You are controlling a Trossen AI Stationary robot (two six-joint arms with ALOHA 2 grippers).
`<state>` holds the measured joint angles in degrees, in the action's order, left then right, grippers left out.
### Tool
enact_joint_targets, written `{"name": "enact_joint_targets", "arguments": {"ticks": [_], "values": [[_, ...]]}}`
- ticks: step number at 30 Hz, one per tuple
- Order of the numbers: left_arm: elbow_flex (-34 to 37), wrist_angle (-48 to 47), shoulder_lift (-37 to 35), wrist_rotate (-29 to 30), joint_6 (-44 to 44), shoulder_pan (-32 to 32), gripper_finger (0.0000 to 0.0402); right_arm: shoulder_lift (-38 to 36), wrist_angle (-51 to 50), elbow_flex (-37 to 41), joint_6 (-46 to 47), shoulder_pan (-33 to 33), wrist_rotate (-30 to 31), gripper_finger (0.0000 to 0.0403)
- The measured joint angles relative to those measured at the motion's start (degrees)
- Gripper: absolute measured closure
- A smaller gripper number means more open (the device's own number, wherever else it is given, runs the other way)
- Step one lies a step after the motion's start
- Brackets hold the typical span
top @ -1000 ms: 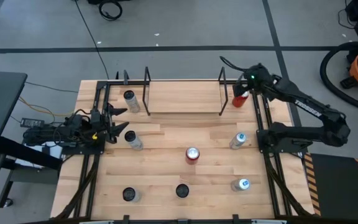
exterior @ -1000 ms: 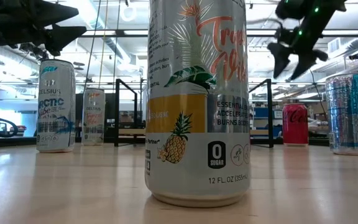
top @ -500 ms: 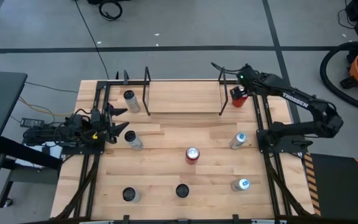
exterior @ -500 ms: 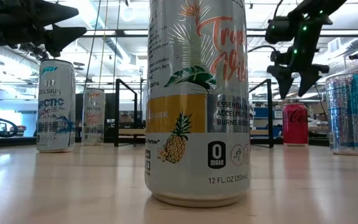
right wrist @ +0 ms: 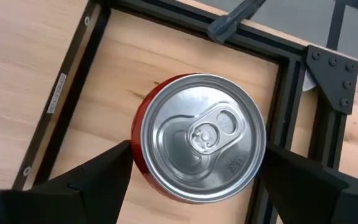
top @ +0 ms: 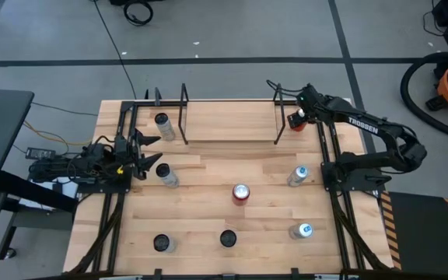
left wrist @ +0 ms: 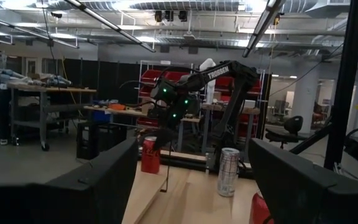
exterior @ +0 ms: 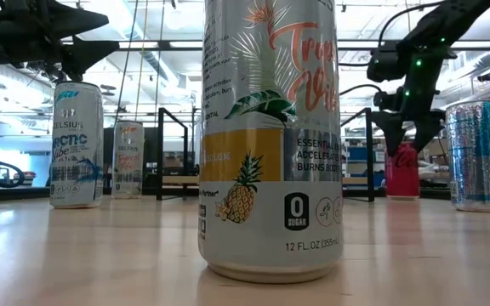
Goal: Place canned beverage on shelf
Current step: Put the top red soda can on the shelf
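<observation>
You're at the grasp step — your right hand (right wrist: 194,180) sits open astride the red can (right wrist: 199,146), beside the shelf (top: 228,123); next, close and lift.

1. My tabletop (top: 208,187) is light wood planks with black rails along the left and right sides.
2. The shelf (top: 230,124) stands at its far edge, in the middle, its board bare.
3. A red can (top: 296,122) stands just right of the shelf.
4. A silver can (top: 163,126) stands just left of it.
5. Another red can (top: 241,194) stands mid-tabletop.
6. Five more cans are scattered about, upright.
</observation>
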<state>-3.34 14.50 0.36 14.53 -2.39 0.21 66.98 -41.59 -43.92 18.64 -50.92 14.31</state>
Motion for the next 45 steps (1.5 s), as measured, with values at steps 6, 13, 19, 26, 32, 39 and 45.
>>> {"name": "enact_joint_targets", "arguments": {"ticks": [6, 13, 19, 26, 32, 39, 45], "values": [[-0.02, 0.01, 0.0, 0.01, 0.04, 0.0, 0.0095, 0.0, 0.47, 0.1, -1.12, 0.0, -0.08, 0.0093], [-0.02, -0.02, 0.0, 0.01, 0.04, 0.0, 0.0095, 0.02, 0.47, 0.1, -2.67, 0.0, -0.33, 0.0112], [-0.02, -0.17, 0.0, 0.01, 0.07, 0.0, 0.0095, -1.0, -2.86, -2.11, -3.99, 0.05, -2.89, 0.0112], [-0.02, -0.19, 0.0, 0.01, 0.07, 0.0, 0.0095, -4.03, -7.16, -10.35, -5.75, 0.33, -4.0, 0.0112], [-0.02, -0.19, 0.0, 0.01, 0.07, -0.01, 0.0095, -4.78, -9.69, -20.96, -6.81, 0.33, -3.19, 0.0112], [-0.02, -0.19, 0.0, 0.01, 0.07, -0.01, 0.0095, -4.69, -7.63, -31.07, -7.84, 0.33, -3.33, 0.0112], [-0.04, -0.18, 0.0, 0.01, 0.13, -0.02, 0.0095, -3.16, -0.22, -32.07, -6.63, 2.98, -6.54, 0.0112]]}}
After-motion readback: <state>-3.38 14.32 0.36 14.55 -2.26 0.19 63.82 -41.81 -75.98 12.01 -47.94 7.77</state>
